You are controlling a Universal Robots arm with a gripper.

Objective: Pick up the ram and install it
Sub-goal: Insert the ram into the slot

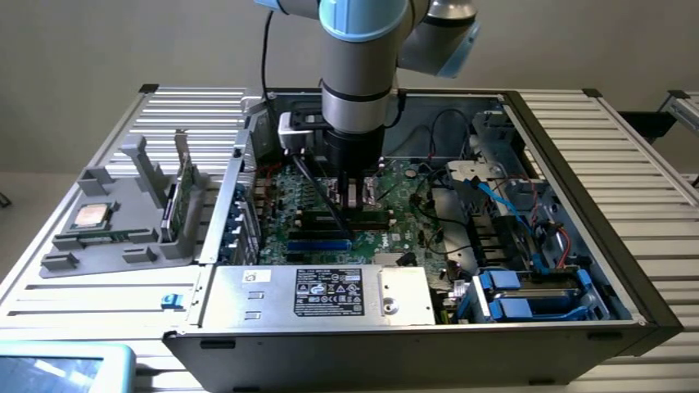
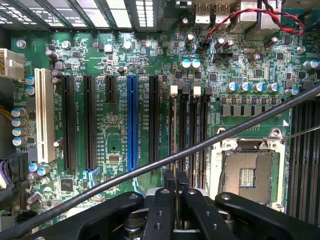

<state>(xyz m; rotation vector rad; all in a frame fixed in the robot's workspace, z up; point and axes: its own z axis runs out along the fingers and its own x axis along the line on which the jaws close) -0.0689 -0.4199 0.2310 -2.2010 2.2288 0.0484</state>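
Observation:
The ram [image 1: 96,239], a thin green stick, lies flat along the front of a grey holder [image 1: 60,264] at the exterior view's left, outside the computer case. My gripper [image 1: 347,201] hangs far from it, down inside the open case over the green motherboard [image 1: 286,190]. In the wrist view the gripper [image 2: 176,182] is shut, its two black fingers [image 2: 162,210] close together with nothing green between them. It hovers just above the near ends of several black memory slots [image 2: 188,132], all of which look empty.
The holder also carries a square silver processor [image 1: 90,215] and an upright expansion card [image 1: 183,188]. A black cable [image 2: 225,132] crosses the wrist view above the empty processor socket [image 2: 245,175]. The silver power supply [image 1: 317,293], blue drive cages [image 1: 525,295] and loose wires crowd the case.

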